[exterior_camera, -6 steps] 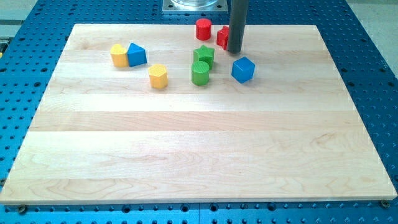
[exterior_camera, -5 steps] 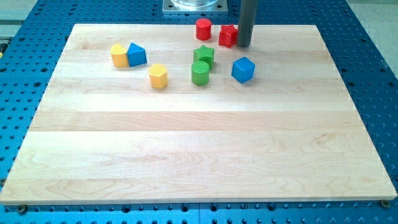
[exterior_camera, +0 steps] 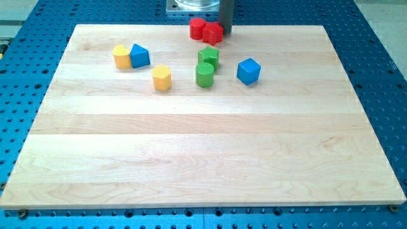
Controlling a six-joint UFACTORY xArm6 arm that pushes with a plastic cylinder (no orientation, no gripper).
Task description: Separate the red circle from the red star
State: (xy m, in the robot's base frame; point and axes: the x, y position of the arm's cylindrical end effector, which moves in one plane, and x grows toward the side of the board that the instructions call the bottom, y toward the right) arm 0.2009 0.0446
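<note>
Shoved leftward, red star [exterior_camera: 213, 33] touches red circle [exterior_camera: 197, 28]; my tip [exterior_camera: 225, 32] beside star; wooden board [exterior_camera: 203, 146]; no pincer.

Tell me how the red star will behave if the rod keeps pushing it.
The red star looks small and rigid, so it would probably slide, not tip. It touches the red circle, so both may move together. My tip presses its right side; its points might make it rotate.
</note>
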